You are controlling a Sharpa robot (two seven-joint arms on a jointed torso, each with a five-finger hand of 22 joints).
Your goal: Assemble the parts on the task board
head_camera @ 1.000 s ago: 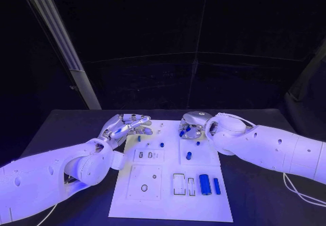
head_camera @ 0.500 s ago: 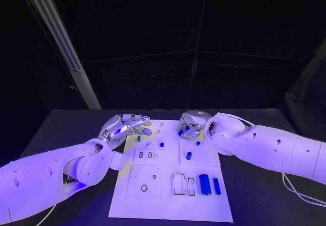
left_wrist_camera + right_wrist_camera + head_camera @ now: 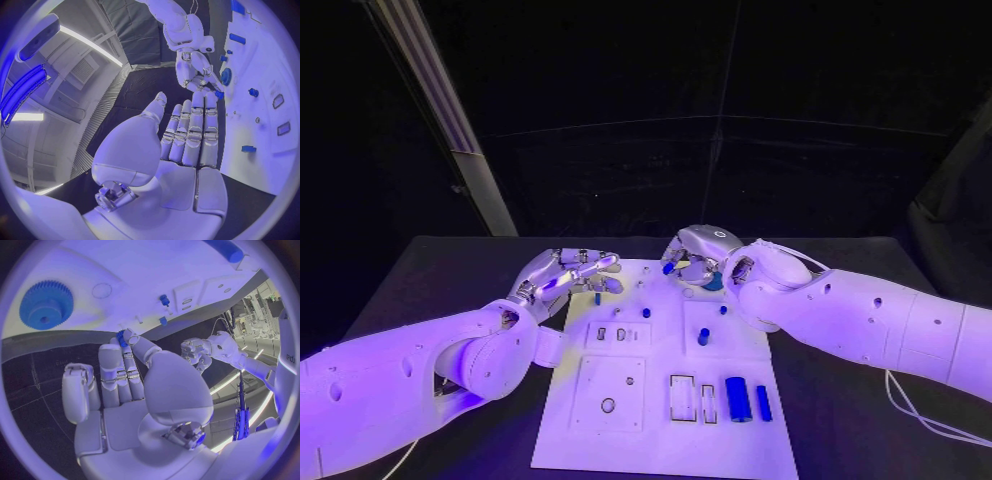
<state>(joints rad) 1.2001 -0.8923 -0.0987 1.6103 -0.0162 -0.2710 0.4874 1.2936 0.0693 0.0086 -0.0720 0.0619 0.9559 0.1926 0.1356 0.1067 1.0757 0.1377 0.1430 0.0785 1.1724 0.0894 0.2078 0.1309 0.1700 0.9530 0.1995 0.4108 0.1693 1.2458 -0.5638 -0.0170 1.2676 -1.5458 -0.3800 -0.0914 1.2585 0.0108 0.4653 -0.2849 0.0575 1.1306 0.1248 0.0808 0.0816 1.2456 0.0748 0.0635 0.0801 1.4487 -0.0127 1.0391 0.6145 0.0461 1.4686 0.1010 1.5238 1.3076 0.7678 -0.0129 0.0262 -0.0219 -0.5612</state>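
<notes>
Right hand [image 3: 692, 262] fingers seemingly pinch a small blue part [image 3: 121, 336], light, rigid, slippery: hold its sides. Left hand [image 3: 567, 272] fingers spread at the task board [image 3: 661, 440] far edge.

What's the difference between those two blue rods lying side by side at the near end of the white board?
The thick blue cylinder is clearly fatter than the thin blue cylinder, and it looks a little longer too. The thick blue cylinder lies right beside the narrow rectangular recesses, while the thin blue cylinder lies nearer the right edge of the white task board. Both are blue and lie flat on the board, parallel to each other.
</notes>
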